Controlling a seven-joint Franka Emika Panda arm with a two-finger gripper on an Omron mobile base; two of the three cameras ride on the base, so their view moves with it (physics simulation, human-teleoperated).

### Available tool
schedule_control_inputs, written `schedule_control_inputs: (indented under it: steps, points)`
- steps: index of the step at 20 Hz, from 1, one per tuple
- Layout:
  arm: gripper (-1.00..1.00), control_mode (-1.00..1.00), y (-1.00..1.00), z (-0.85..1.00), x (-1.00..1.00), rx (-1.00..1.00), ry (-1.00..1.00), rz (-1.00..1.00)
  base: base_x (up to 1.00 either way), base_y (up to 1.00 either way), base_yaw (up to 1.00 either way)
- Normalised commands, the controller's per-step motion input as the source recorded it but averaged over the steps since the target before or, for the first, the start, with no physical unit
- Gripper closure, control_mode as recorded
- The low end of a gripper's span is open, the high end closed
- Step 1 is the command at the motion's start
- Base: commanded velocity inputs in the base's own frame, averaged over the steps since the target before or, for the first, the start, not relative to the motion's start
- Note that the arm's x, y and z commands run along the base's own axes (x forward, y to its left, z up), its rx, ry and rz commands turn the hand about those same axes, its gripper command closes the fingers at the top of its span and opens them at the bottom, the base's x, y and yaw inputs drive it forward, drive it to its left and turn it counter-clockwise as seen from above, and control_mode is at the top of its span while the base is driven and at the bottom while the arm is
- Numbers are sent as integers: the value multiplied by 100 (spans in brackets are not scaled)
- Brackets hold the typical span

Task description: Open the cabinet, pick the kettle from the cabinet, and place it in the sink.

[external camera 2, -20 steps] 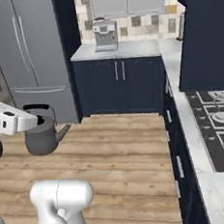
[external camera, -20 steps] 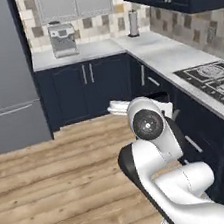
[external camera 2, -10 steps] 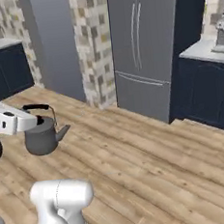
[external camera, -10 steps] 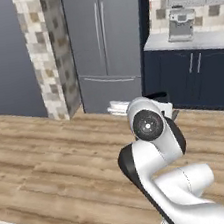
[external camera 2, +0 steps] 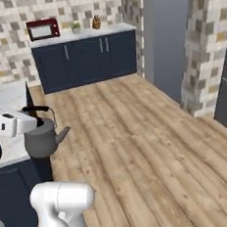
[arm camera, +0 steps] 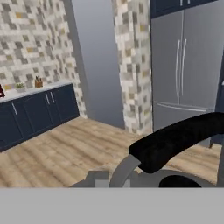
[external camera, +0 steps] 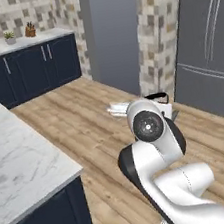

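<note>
The grey kettle [external camera 2: 41,138] hangs from its black arched handle [external camera 2: 36,109], spout pointing right, above the floor beside a marble counter. My gripper [external camera 2: 31,118] is shut on that handle. In the hand view the black handle [arm camera: 179,140] runs slantwise close in front, with the kettle's grey lid [arm camera: 144,177] below it. In the left base view the kettle's handle [external camera: 157,96] peeks out behind my arm's white elbow; the body is hidden. The cabinet and the sink are out of view.
A white marble island counter [external camera: 20,162] lies at the left, close to the arm. Low navy cabinets [external camera 2: 85,59] with a red microwave [external camera 2: 42,30] line the far wall. A steel fridge [external camera: 210,44] and a tiled pillar [external camera: 161,31] stand at the right. Wood floor [external camera 2: 138,147] lies between.
The whole picture has swung as the base turned: the stove corner slid away, the fridge moved to the right, the island and far cabinets came in. The kettle stays in the shut gripper.
</note>
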Motion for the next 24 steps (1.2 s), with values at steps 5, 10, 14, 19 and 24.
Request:
schedule_control_inputs:
  steps: [5,10,14,19,24]
  points:
    - [100,100,0,0,0,0,0,0,10,-9,72]
    - [100,100,0,0,0,0,0,0,14,-16,31]
    - [100,100,0,0,0,0,0,0,31,-5,13]
    - [100,100,0,0,0,0,0,0,35,18,10]
    - [100,100,0,0,0,0,0,0,29,46,6]
